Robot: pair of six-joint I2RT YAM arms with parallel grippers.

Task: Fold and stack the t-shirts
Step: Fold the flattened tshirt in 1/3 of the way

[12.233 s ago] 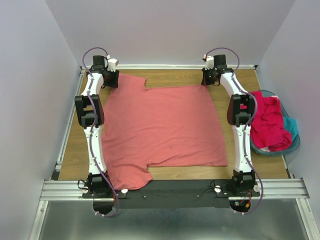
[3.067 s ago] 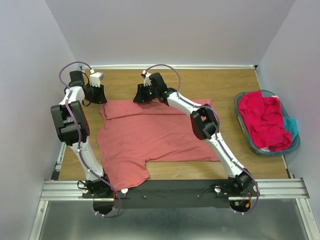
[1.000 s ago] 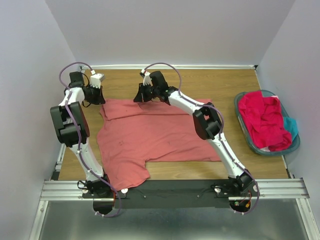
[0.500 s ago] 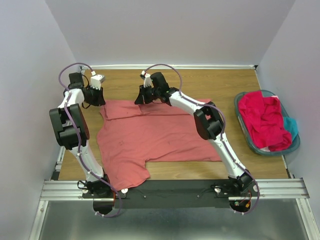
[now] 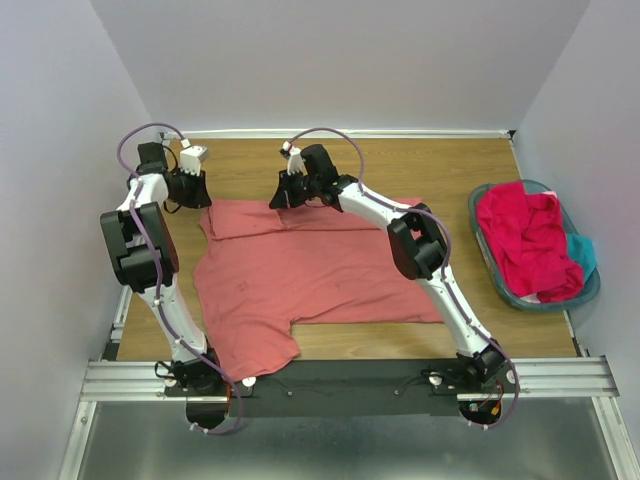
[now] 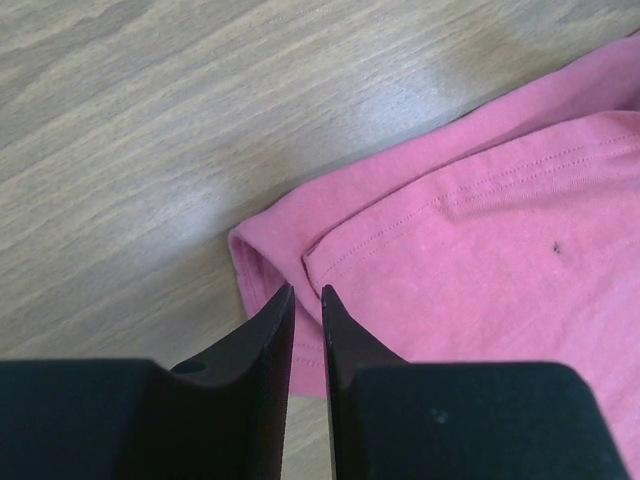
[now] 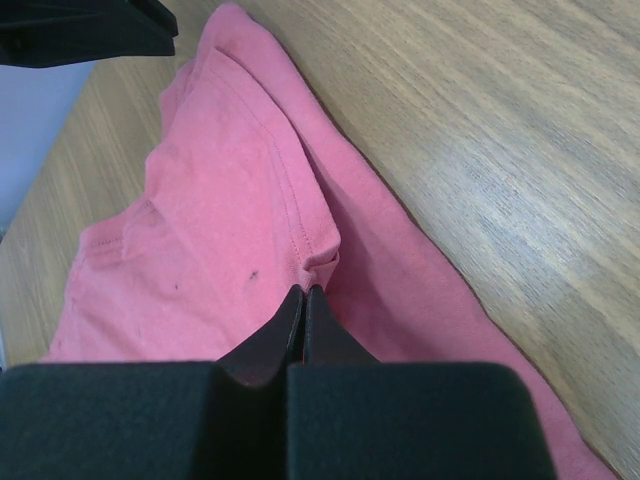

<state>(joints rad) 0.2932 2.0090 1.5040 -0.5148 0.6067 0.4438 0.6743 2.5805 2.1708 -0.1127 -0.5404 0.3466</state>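
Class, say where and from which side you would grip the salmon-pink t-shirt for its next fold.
Pinch the salmon-pink t-shirt at its near-left sleeve, on the outer hem, coming down from the left. That sleeve juts past the body's straight near edge and lies flat and free, so it should lift alone.

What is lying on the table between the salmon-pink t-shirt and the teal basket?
Nothing lies there. In the top view, only the bare wooden table shows between the salmon-pink t-shirt and the teal basket.
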